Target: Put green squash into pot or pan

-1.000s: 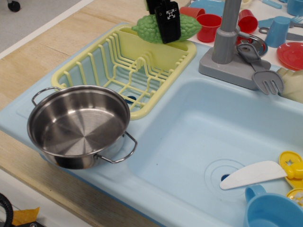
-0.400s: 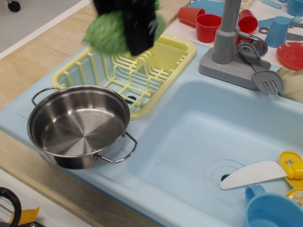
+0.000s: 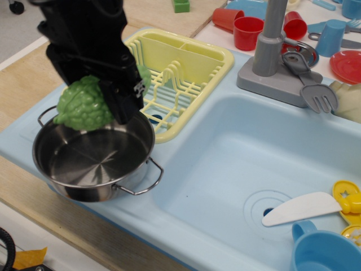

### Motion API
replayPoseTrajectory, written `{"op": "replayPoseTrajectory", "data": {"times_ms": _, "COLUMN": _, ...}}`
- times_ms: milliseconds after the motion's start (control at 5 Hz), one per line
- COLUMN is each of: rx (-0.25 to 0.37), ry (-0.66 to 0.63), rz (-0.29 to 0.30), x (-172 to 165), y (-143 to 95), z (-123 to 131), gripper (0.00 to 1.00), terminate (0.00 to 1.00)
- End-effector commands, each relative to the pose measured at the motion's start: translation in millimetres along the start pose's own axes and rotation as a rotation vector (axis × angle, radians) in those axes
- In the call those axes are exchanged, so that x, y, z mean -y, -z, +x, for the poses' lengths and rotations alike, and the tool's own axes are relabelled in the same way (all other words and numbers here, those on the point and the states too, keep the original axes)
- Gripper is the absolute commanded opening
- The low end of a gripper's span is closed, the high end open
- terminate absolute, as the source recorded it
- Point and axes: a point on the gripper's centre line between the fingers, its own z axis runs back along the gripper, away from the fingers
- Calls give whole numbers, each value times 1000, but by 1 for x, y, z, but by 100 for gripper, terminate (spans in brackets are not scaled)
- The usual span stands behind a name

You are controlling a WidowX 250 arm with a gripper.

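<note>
Wooden counter surrounds a pale blue toy sink; the gripper pinches the green squash, seemingly just above the pot.

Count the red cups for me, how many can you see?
3. One red cup stands left of the faucet, another lies just behind it, and a third stands right of the faucet. More may hide behind the faucet or outside the picture.

A toy kitchen: plastic sink, faucet, yellow dish rack, bright cups.
</note>
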Motion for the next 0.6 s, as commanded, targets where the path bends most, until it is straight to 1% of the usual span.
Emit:
{"op": "replayPoseTrajectory", "data": {"times_ms": 0, "rx": 12, "ry": -16, "rz": 1, "x": -8, "y": -3, "z": -5, "gripper": 100, "terminate": 0}}
{"op": "replayPoseTrajectory", "data": {"times_ms": 200, "rx": 12, "ry": -16, "rz": 1, "x": -8, "y": -3, "z": -5, "gripper": 100, "terminate": 0}}
{"op": "replayPoseTrajectory", "data": {"times_ms": 400, "rx": 12, "ry": -16, "rz": 1, "x": -8, "y": -3, "z": -5, "gripper": 100, "terminate": 100}}
